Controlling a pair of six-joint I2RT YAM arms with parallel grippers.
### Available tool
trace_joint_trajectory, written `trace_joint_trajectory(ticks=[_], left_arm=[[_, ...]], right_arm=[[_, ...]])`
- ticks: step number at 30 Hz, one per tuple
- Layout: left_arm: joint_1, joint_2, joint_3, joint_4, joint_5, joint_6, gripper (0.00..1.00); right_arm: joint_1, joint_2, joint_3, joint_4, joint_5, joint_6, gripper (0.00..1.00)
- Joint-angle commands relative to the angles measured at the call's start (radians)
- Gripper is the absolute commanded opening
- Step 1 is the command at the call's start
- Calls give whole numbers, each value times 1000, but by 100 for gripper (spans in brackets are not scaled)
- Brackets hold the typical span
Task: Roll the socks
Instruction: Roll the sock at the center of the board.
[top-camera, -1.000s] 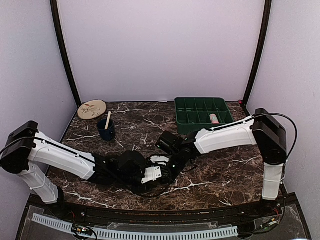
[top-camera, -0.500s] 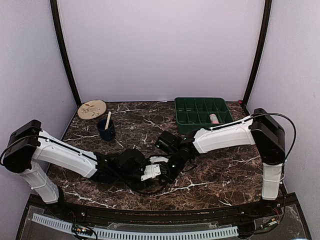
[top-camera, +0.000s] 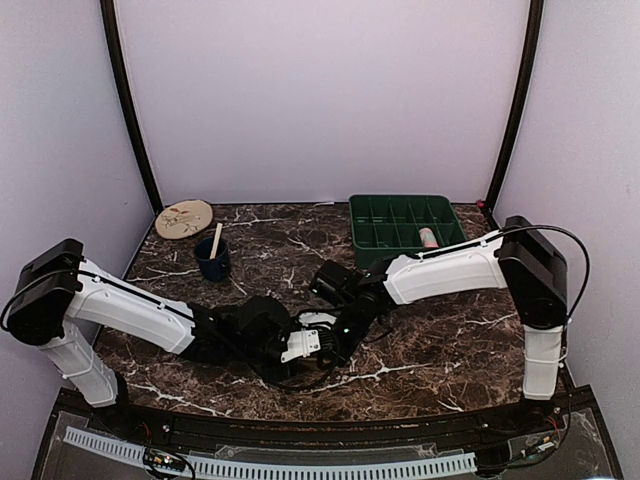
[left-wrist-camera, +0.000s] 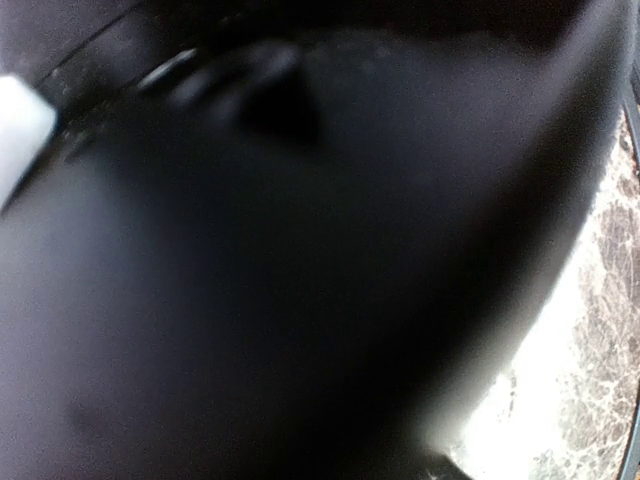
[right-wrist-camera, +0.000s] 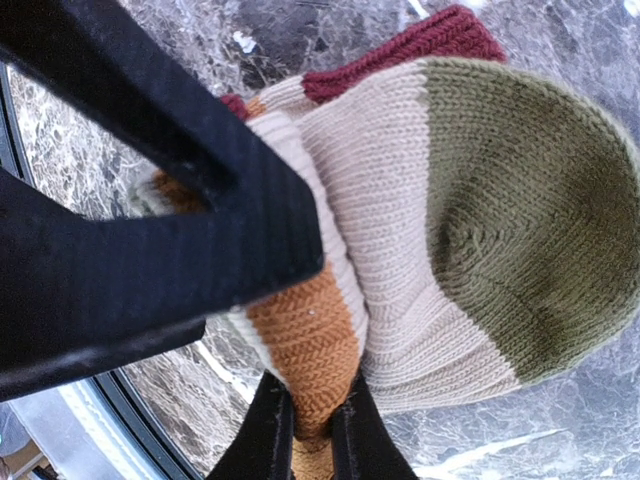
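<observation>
Top, left-wrist and right-wrist views, read left to right. At far left a round plate (top-camera: 184, 218) and a dark cup (top-camera: 212, 260) stand well apart from the work; we take neither to belong to the task. The left gripper (top-camera: 312, 348) reaches to mid-table; its own camera shows only dark blur, so we cannot tell how its jaws stand, though a black finger (right-wrist-camera: 150, 200), probably its own, lies across the fabric. The tan sock (right-wrist-camera: 430, 220) rests on the marble table (top-camera: 450, 340) between the two grippers, folded over on itself, its olive toe outermost and its red band behind. The right gripper (right-wrist-camera: 305, 440) is pressed together, pinching the orange-brown fold at the sock's near edge. At right, a pink bundle (top-camera: 428, 237), perhaps the other sock, sits in a compartment of the green tray (top-camera: 400, 199). We judge the rolling step to be under way; the next move calls for turning the pinched fold further over while the other hand pins the roll.
</observation>
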Motion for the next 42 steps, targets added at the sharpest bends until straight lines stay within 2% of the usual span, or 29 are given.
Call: trace_joint_trajectory(ticks=[1,7,12,19,25,28,34,42], left_arm=[[8,28,-16,-56,22,-17,47],[23,58,-5,-65,40,-19,42],[30,81,1,-86,71,-27,33],[30,97,3,-103,90,-49,16],[30,89,5,-118,89,-68,15],[30,73,7,-127,55,-93,19],[31,25,-15,-114,-5,-130,49],[31,65,-5,-108,-29,-119,51]], right_arm=[[0,41,7,-38,-14,-15,0],[-1,42,3,-37,-22,-17,0],[-8,40,-2,-32,-38,-17,0],[-26,44,-6,-22,-81,-10,0],[-37,60,-5,-17,-109,-9,2],[-40,74,-2,-14,-118,-8,3],[-44,88,1,3,-146,-3,4],[-61,91,-23,17,-165,3,4]])
